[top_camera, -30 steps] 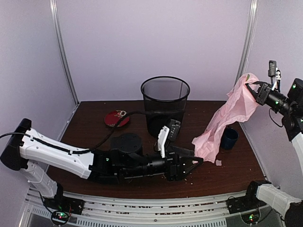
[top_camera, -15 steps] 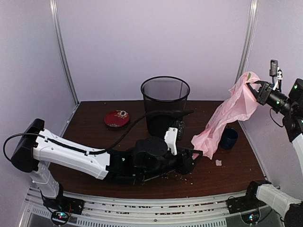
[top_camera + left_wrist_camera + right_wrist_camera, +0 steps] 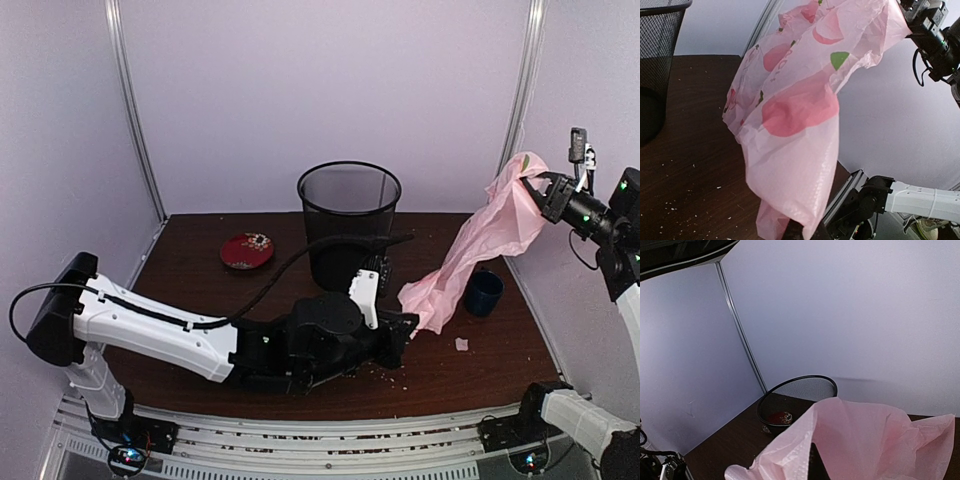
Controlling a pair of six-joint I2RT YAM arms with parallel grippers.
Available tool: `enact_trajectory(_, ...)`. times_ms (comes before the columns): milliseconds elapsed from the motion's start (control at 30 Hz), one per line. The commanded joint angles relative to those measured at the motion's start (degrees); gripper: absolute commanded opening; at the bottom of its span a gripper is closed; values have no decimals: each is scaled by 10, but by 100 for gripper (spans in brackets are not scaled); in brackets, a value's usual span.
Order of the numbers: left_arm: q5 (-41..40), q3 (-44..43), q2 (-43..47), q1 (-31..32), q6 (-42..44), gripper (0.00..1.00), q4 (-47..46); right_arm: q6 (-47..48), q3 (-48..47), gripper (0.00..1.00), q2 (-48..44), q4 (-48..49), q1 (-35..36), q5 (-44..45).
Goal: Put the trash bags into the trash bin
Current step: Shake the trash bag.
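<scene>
Jaws first: my left jaws are pinched fully together on the lowest corner of the trash bag (image 3: pixel 480 245), well above the worktop (image 3: pixel 180 275). In the left wrist view the pink film runs down and ends right at the fingertips. My right jaws are likewise clamped closed and hold the bag's top end high up by the right wall, with crumpled plastic bunched around them in the right wrist view. The bag hangs as a slack diagonal strip, running up and to the right from the left jaws to the right jaws. Its lowest fold hangs clear of the worktop. It is thin and crinkled, pale pink with darker pink-red round prints and a small green patch.

The trash bin (image 3: pixel 348 225) is black wire mesh with a solid rim. It stands upright beyond the left jaws and a little to their left, apart from them. The bag is entirely outside it, off to its right. From the right jaws the bin sits well below and across to the left. A dark-blue mug (image 3: pixel 484 292) stands just beside the bag's lower part, to the right of the left jaws. A red plate (image 3: pixel 247 250) lies left of the bin, and a small pale scrap (image 3: pixel 461 344) lies near the left jaws on their right.

The worktop is dark brown wood speckled with light crumbs. Plain pale walls close it in, with metal posts (image 3: pixel 135 110) in the back corners.
</scene>
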State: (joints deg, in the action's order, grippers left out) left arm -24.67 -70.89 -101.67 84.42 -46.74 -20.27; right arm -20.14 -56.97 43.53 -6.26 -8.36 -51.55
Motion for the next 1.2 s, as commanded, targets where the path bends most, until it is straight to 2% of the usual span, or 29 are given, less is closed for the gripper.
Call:
enact_trajectory(0,-29,0,34,3,70,0,-24,3,8,0,-5,-10,4,4)
enact_trajectory(100,1,-5,39,-1,128,0,-28,36,-1,0,-7,-80,4,-2)
enact_trajectory(200,18,6,74,1,197,0,-24,120,-29,0,-4,-216,5,-14)
enact_trajectory(267,2,23,117,3,250,0,-32,172,-46,0,-1,-314,5,-23)
enact_trajectory(333,-22,17,145,-3,289,0,-17,195,-52,0,-4,-348,5,-22)
enact_trajectory(400,13,-15,147,-32,296,0,22,167,-41,0,-9,-336,5,1)
enact_trajectory(500,101,-78,105,-96,260,0,88,116,-26,0,20,-313,4,81)
enact_trajectory(633,234,-190,-32,-167,228,0,156,113,-45,0,144,-295,-4,141)
enact_trajectory(733,308,-362,-173,-205,242,0,244,99,-104,0,256,-254,-9,111)
enact_trajectory(900,308,-725,-348,-255,309,0,332,53,-272,0,379,-97,-3,81)
enact_trajectory(967,316,-797,-356,-273,308,0,307,51,-378,0,417,-98,-3,53)
enact_trajectory(1100,331,-720,-230,-263,371,0,145,42,-530,0,380,-63,-2,19)
enact_trajectory(1167,311,-710,-169,-227,459,0,112,46,-562,0,323,-12,-2,8)
